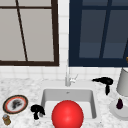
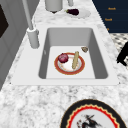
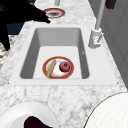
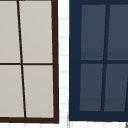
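My left hand [image 1: 37, 110] hovers over the counter by the sink's [image 1: 67, 94] front left corner, fingers hanging loose and holding nothing. My right hand [image 1: 103, 81] floats high toward the front of the sink's right side with straight fingers pointing left, also holding nothing. A big red ball [image 1: 67, 114] covers the front of the basin. On the basin floor, a red-rimmed plate [image 2: 69, 73] carries a dark red round fruit [image 2: 63, 58] and a tan stick [image 2: 75, 60]. A small brown piece [image 2: 84, 49] lies beside it. A large hand [image 3: 22, 12] shows at top left, fingers straight.
The faucet [image 1: 67, 77] stands behind the basin. A patterned plate [image 1: 23, 100] and a small jar [image 1: 6, 119] sit on the left counter. On the right, a white plate [image 1: 117, 112] holds an eggplant [image 1: 119, 103] next to a pale canister [image 1: 123, 82]. A hand [image 2: 122, 56] shows past the counter's front.
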Controlling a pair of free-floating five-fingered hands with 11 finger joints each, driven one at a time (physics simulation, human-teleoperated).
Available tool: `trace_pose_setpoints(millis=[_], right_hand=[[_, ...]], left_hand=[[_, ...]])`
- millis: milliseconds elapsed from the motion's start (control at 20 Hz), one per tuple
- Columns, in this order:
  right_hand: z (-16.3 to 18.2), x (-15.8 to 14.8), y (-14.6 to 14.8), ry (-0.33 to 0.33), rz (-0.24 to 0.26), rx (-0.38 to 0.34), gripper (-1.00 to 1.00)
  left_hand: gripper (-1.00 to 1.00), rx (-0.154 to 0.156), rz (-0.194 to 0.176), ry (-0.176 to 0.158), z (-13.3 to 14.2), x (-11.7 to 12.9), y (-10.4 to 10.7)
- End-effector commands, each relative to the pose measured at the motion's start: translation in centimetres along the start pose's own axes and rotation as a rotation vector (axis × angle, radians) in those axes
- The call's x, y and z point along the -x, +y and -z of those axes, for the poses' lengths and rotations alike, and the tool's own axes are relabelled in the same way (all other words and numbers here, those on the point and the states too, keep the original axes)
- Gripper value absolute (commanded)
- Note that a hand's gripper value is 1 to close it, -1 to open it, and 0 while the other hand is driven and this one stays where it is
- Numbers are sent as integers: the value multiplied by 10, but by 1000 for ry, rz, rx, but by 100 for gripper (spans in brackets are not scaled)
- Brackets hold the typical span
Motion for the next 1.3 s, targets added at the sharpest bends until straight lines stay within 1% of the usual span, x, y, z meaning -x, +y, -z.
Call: trace_pose_setpoints(millis=[0, 100, 150, 300, 350, 500, 600, 800, 850, 1000, 1250], right_hand=[[8, 1, -1, 107, 6, 46, -100], [15, 5, 7, 155, 23, 32, -100], [23, 6, 10, 166, 19, 29, -100], [41, 11, 20, 196, -6, -27, -100], [47, 11, 22, 203, -2, -33, -100], [65, 10, 30, 231, 43, -59, -100], [75, 10, 35, 258, 42, -74, -100], [99, 20, 27, 313, 19, -61, -100], [105, 23, 26, 323, 25, -70, -100], [120, 22, 24, 358, 6, -70, -100], [145, 25, 16, 436, -15, -57, -100]], left_hand=[[0, 0, 0, 0, 0, 0, 0], [0, 0, 0, 0, 0, 0, 0], [0, 0, 0, 0, 0, 0, 0], [0, 0, 0, 0, 0, 0, 0], [0, 0, 0, 0, 0, 0, 0], [0, 0, 0, 0, 0, 0, 0], [0, 0, 0, 0, 0, 0, 0], [0, 0, 0, 0, 0, 0, 0], [0, 0, 0, 0, 0, 0, 0], [0, 0, 0, 0, 0, 0, 0], [0, 0, 0, 0, 0, 0, 0]])
